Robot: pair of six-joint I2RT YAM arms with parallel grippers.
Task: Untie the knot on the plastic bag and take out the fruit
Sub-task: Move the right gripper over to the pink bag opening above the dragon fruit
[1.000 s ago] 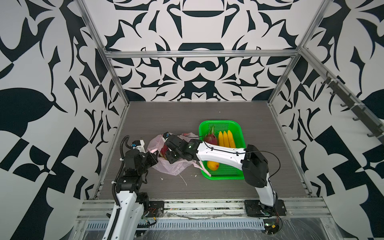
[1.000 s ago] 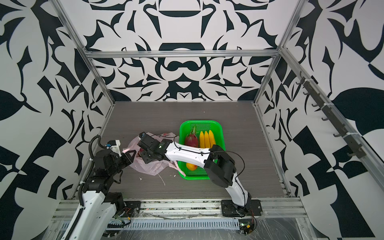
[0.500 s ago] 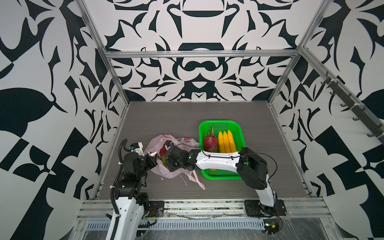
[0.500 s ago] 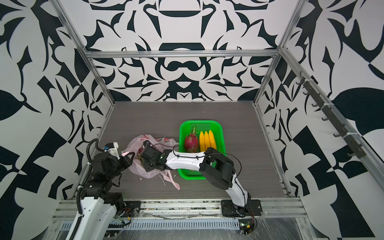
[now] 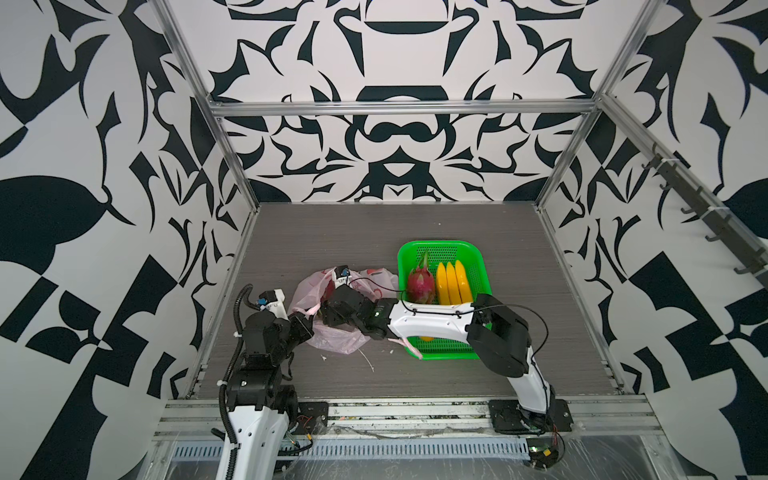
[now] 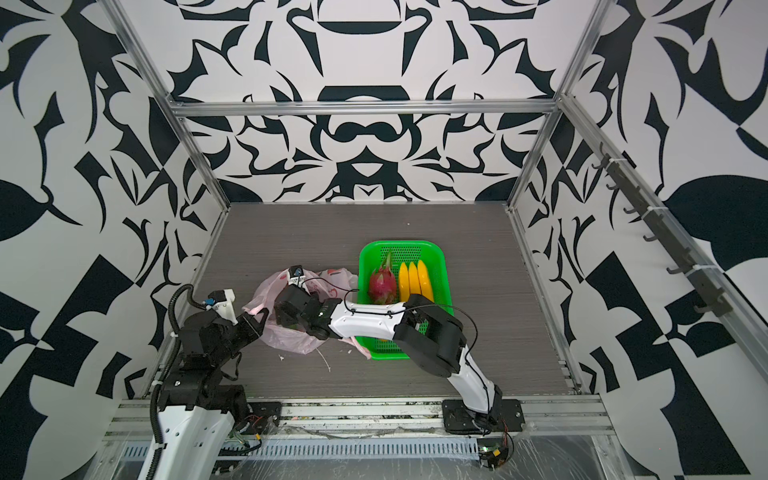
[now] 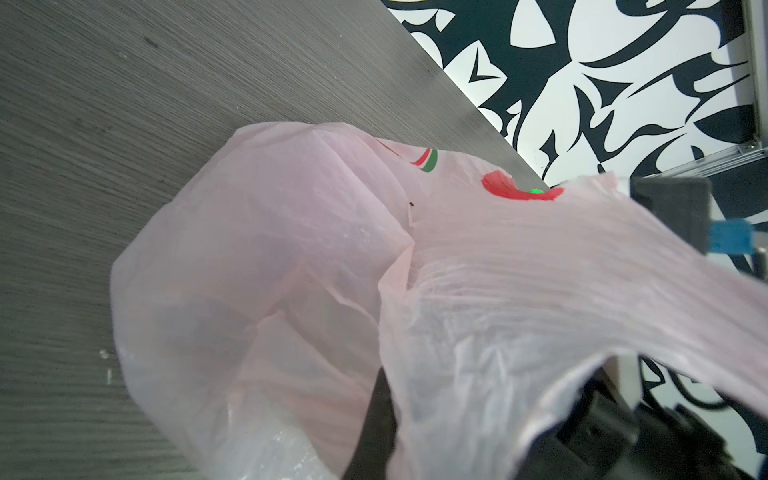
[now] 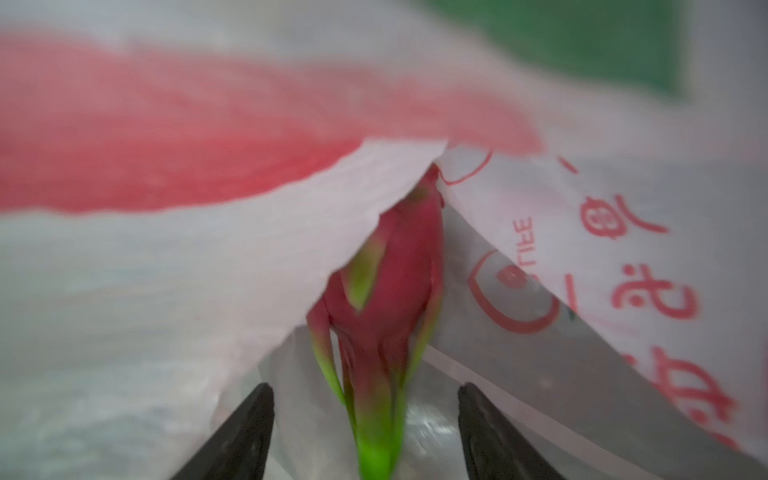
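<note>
Grey tabletop (image 5: 374, 232); dragon fruit (image 8: 386, 299) lies between spread right gripper (image 8: 365, 388) fingers (image 8: 249, 432).

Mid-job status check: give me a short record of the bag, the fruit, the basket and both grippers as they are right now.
plastic bag: lying left of the green basket, mouth open
left gripper: shut on the bag's film
right gripper: reached into the bag mouth, fingers open on either side of the bagged dragon fruit, not gripping it
in basket: second dragon fruit, bananas
knot: not visible in any view
</note>
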